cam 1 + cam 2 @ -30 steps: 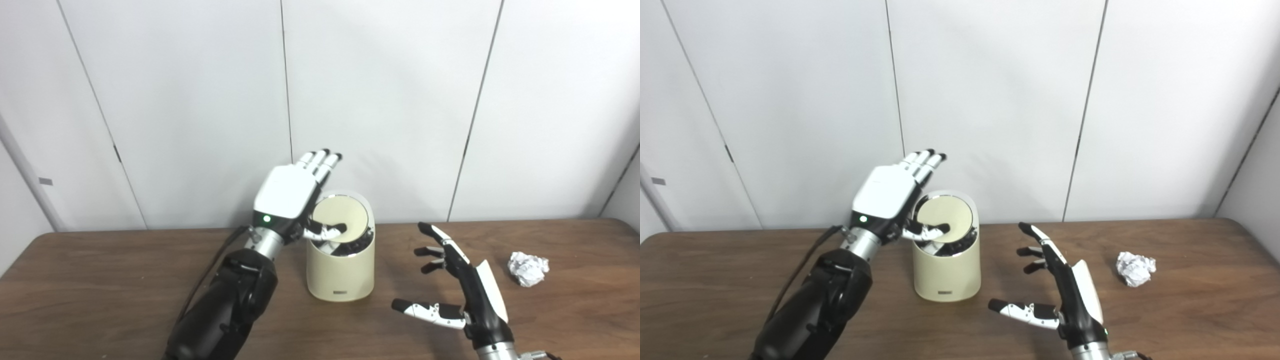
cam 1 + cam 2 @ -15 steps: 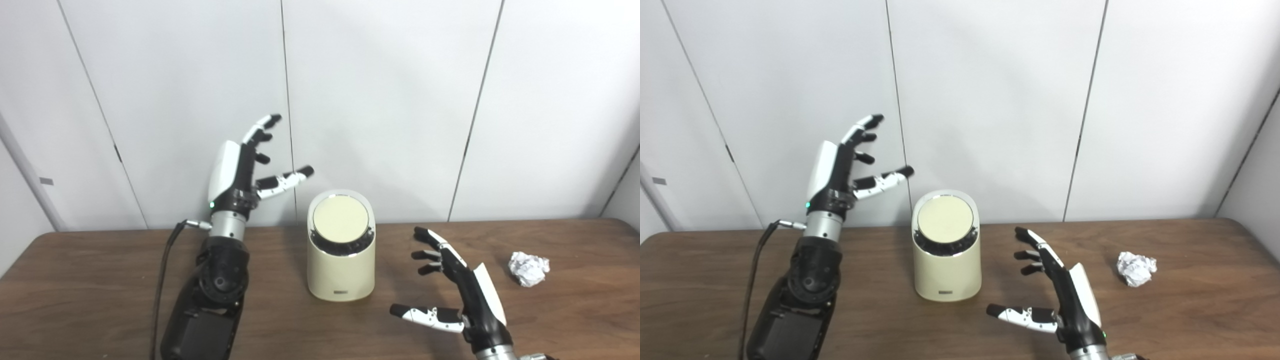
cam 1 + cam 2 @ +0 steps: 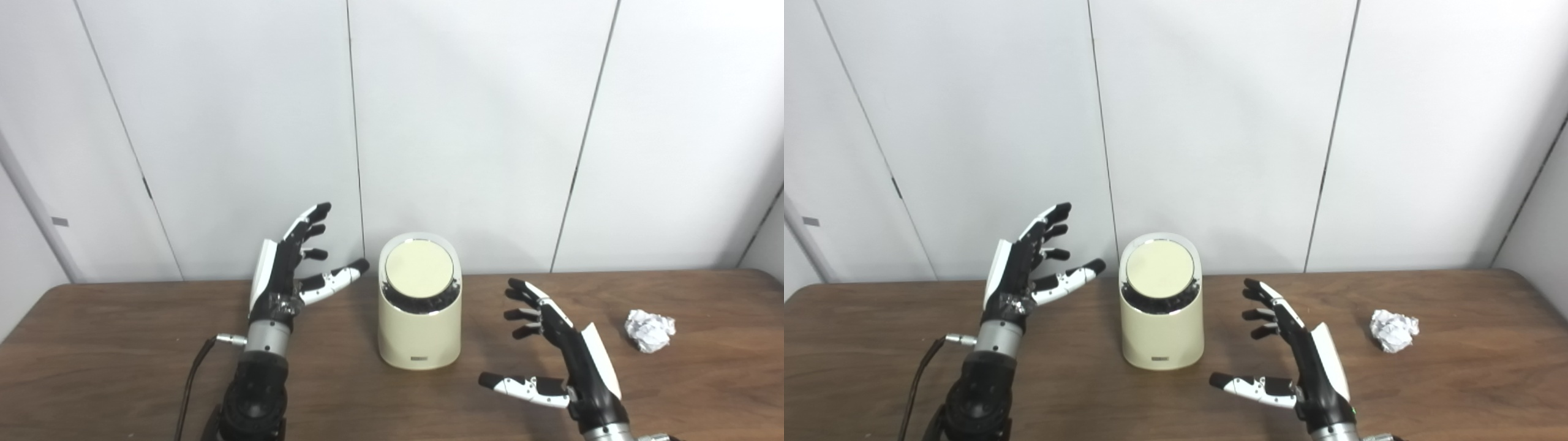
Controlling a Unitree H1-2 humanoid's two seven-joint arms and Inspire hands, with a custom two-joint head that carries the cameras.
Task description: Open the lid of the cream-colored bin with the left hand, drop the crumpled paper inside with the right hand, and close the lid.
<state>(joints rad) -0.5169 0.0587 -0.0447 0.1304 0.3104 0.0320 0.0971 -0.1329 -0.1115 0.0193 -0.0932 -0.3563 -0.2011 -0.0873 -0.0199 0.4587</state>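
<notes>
The cream-colored bin [image 3: 419,337] stands upright on the middle of the brown table, its round slanted lid [image 3: 419,268] lying shut in its rim. My left hand [image 3: 288,275] is raised to the left of the bin, apart from it, fingers spread and holding nothing. My right hand [image 3: 560,361] hovers low to the right of the bin, open with thumb stretched left and palm empty. The crumpled white paper [image 3: 649,329] lies on the table farther right, beyond the right hand.
A white panelled wall [image 3: 465,122] rises just behind the table's far edge [image 3: 551,273]. Bare wood stretches in front of the bin and at the far left. A black cable [image 3: 193,386] trails from the left wrist.
The left hand has left the lid, where its thumb pressed, swung up and left, then come down beside the bin. The lid is still shut. The right hand barely moved.
</notes>
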